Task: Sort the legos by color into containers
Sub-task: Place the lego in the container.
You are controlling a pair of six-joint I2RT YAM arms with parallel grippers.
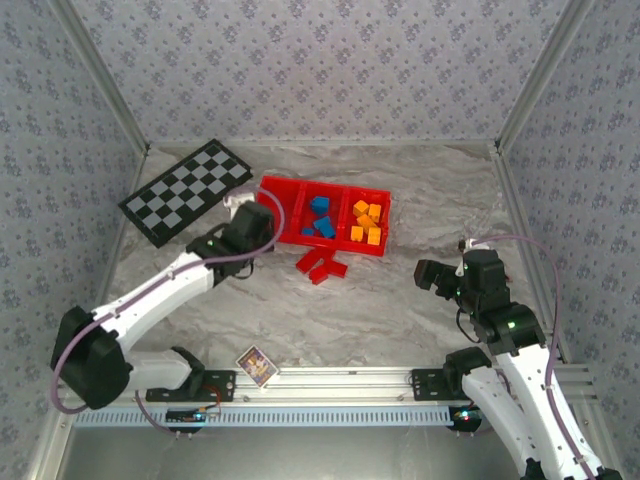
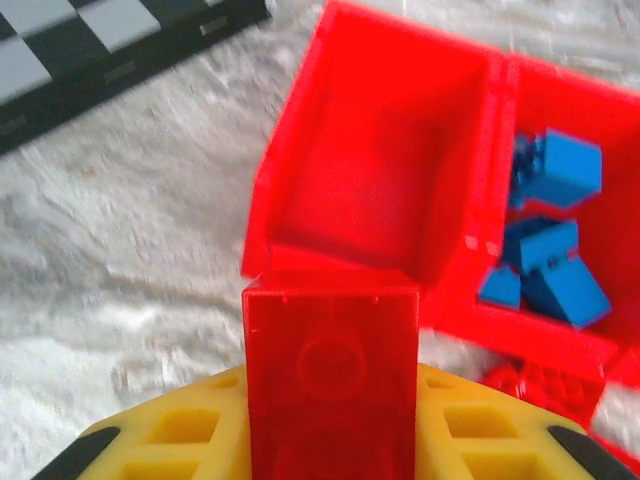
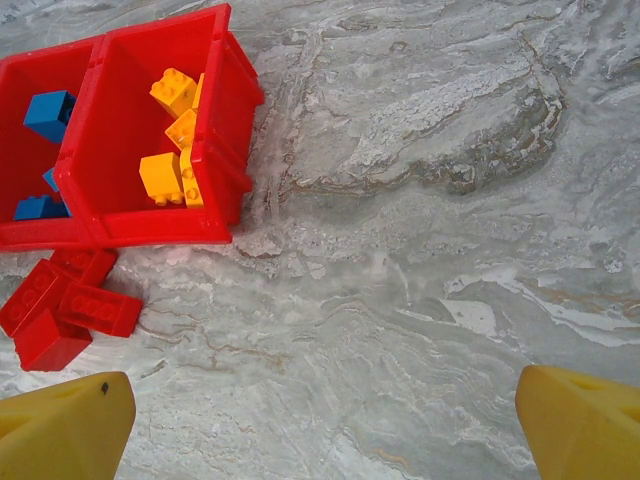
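Table (image 1: 350, 310) seen from above, with the wrist views. The tray (image 1: 330, 186) is set toward the far edge, about centred from side to side. Its long axis is laid roughly along that edge, the right end slightly nearer. Its three compartments are ranged side by side along that axis. Blue bricks (image 1: 320, 215) are heaped in the middle compartment and orange bricks (image 1: 366, 222) in the right one. Loose red bricks (image 1: 320, 266) are clustered on the table just beside the tray's near wall, pointing several ways.

The left gripper (image 2: 330, 440) is clamped on a red brick (image 2: 330, 370) between its yellow fingers (image 2: 190, 440). The brick's long axis is directed away from the wrist, and its far end is held well above the near wall of the left compartment.

The right gripper (image 3: 325, 420) is held over bare table toward the right edge, jaws wide apart with nothing between them.

A checkered board (image 1: 185, 192) is laid at the far left corner and a card (image 1: 257, 365) at the near edge.
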